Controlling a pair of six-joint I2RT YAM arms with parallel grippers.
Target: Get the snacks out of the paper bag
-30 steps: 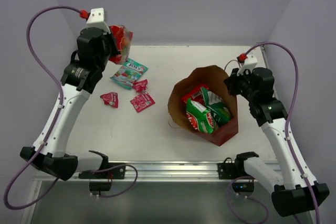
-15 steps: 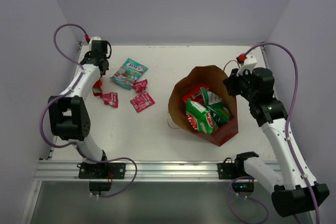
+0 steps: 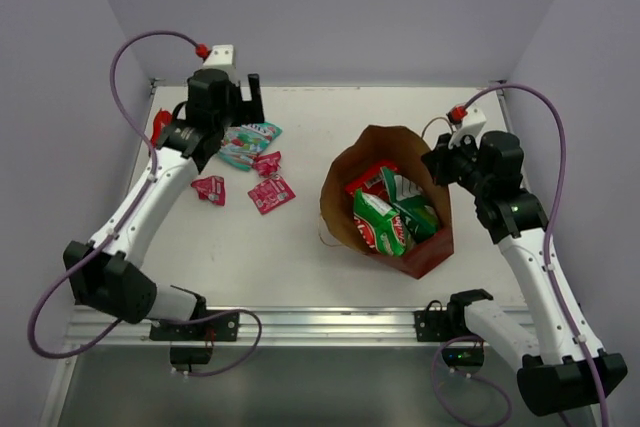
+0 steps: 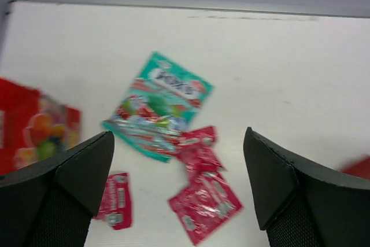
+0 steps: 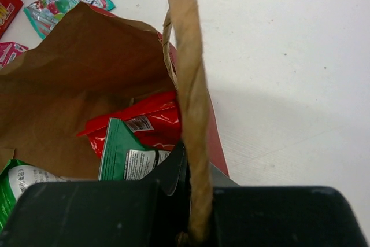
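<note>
The left gripper (image 4: 178, 138) lets go! Its fingers snap wide apart with nothing between them. The red bag (image 4: 32, 122) it was carrying now lies on the table well to the left of the paper bag (image 3: 385, 147), beyond the teal pouch (image 4: 159, 105) and the three pink-red sachets (image 4: 205, 203). That makes five packets out. The right gripper (image 3: 440, 165) stays pinched on the paper bag's right rim, holding its mouth open. Still inside the paper bag are two green chip bags (image 3: 382, 222) and another red packet (image 3: 368, 179). The left arm probably needs to swing back to the paper bag next.
</note>
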